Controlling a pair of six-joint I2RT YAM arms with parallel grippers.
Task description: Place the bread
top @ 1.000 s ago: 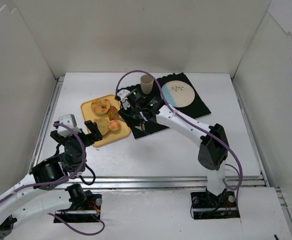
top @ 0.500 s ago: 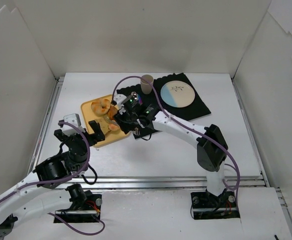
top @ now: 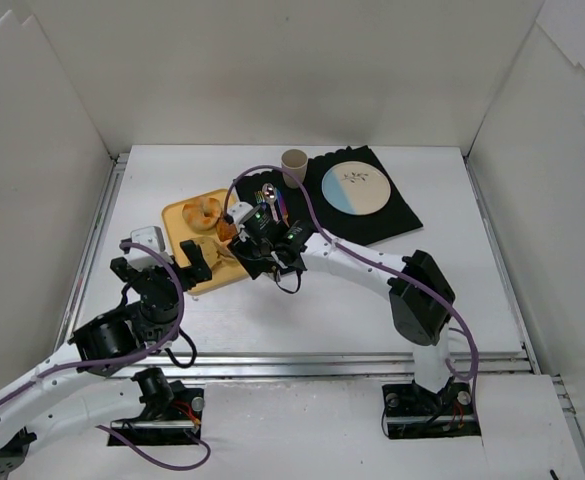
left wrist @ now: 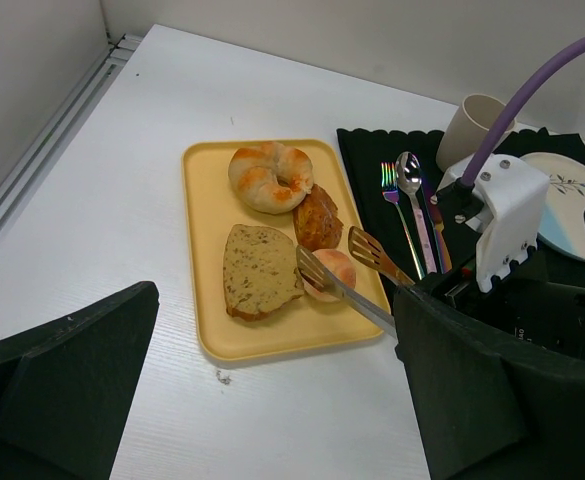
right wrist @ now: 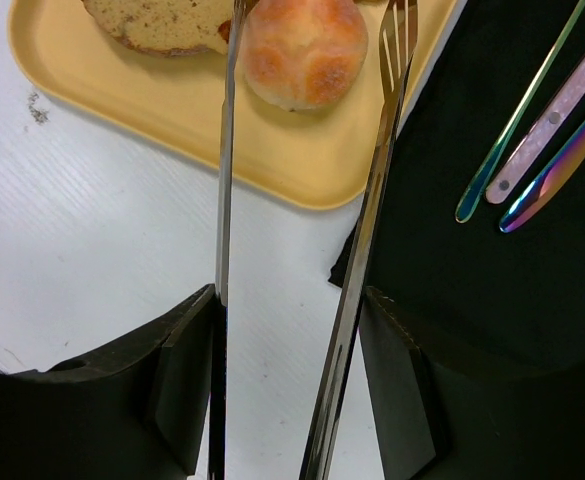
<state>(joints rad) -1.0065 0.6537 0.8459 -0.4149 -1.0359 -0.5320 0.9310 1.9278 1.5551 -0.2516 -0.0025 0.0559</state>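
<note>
right pincer (right wrist: 290, 300) is clamping tongs (right wrist: 370, 210) | tongs are straddling bread (right wrist: 305, 50) just ahead | left pincer (left wrist: 272, 390) is hanging released

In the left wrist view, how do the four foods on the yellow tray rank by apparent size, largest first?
1. Bread slice and ring pastry: about alike, the slice being nearer.
2. Dark brown piece and bun: too close to rank; the tongs cover part of the bun.

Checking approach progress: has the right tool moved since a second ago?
Yes. The right tool, holding metal tongs, moved down toward the yellow rectangular tray.
</note>
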